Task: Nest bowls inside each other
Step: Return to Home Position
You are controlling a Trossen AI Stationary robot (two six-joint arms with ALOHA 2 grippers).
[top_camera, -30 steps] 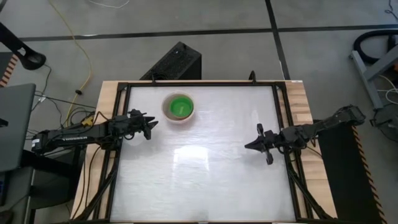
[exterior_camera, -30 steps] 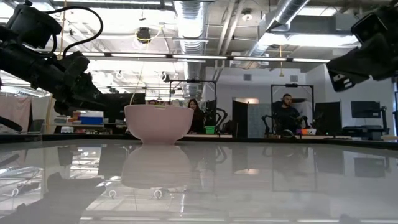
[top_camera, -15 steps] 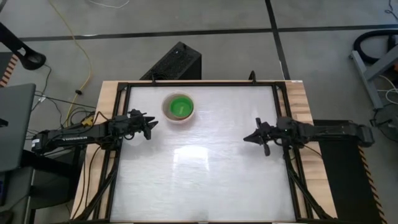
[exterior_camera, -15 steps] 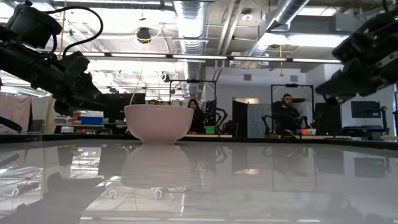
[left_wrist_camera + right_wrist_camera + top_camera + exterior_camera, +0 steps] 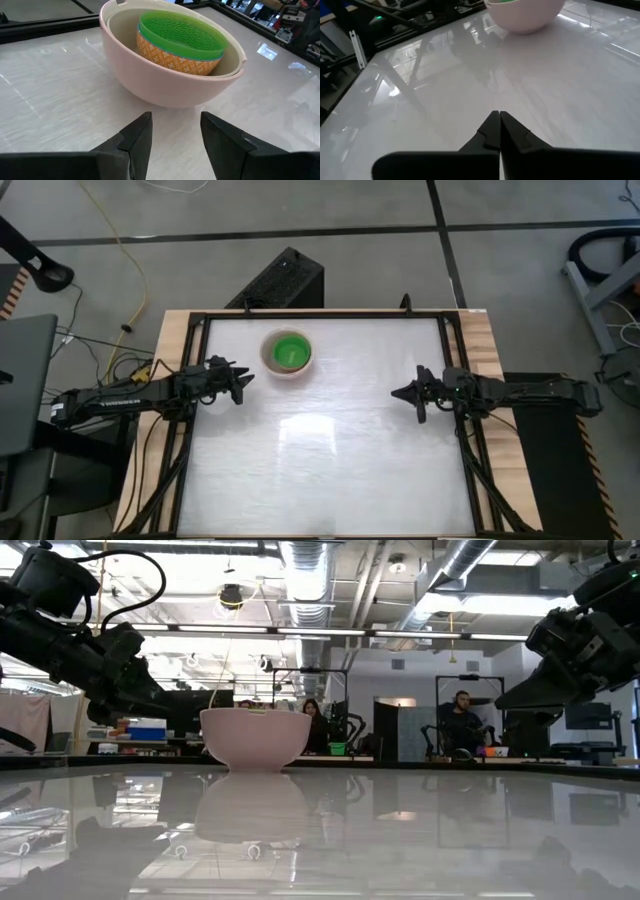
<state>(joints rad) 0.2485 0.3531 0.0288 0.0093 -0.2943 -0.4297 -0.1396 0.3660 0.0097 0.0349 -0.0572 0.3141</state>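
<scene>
The bowls stand nested in one stack [image 5: 288, 353] at the table's far left of centre: a pale pink outer bowl [image 5: 165, 85], a paler bowl's rim [image 5: 231, 62] inside it, an orange-patterned bowl with a blue rim [image 5: 172, 57], and the bright green bowl [image 5: 180, 30] innermost. The stack rests on its base [image 5: 255, 765]. My left gripper [image 5: 243, 385] hovers open just left and near of the stack, its fingers [image 5: 135, 142] pointing at the outer bowl without touching it. My right gripper [image 5: 400, 393] is shut and holds nothing, above the table's right side, far from the stack [image 5: 525, 15].
A black frame [image 5: 455, 370] rims the white tabletop [image 5: 330, 450], whose middle and near half are bare. A black box [image 5: 285, 280] stands on the floor beyond the far edge. In the low view, people [image 5: 460, 720] sit in the room behind the table.
My right arm has swung round until it lies level across the table's right edge. Its gripper has gone a little toward the far edge, sunk slightly and rolled, staying shut. The left arm and the stack of bowls have kept still.
</scene>
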